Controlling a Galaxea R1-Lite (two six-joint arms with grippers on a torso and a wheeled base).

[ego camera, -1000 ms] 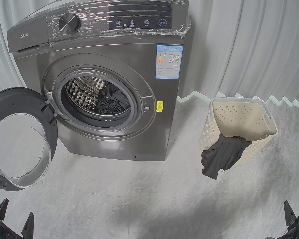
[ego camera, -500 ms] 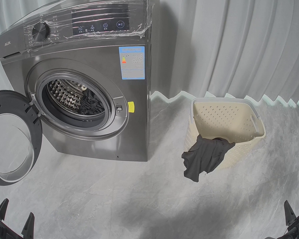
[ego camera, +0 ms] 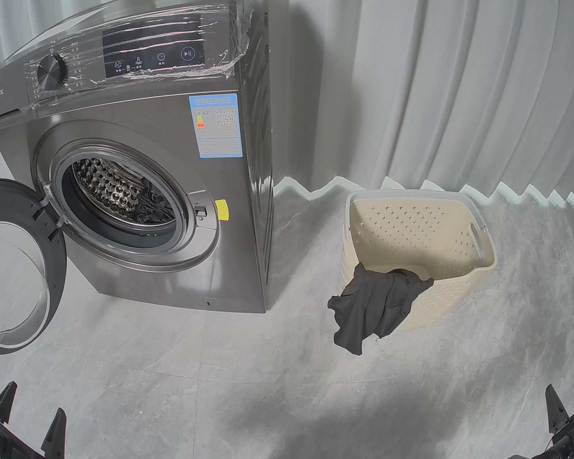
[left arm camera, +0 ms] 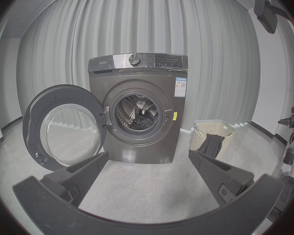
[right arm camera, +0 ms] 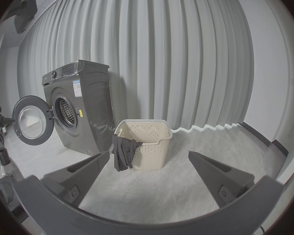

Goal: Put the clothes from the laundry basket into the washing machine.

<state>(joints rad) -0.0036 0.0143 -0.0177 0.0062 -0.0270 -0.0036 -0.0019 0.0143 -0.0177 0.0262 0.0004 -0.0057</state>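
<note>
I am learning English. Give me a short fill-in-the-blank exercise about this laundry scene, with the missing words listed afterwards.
1. The round door of the grey metal washing machine stands ____.
2. A dark grey garment hangs over the rim of the cream perforated plastic laundry basket, which stands to the machine's ____ in the head view.
3. More dark clothing lies inside the machine's ____.
4. The left pincer and the right pincer each hold ____.
Missing words: open; right; drum; nothing.
</note>
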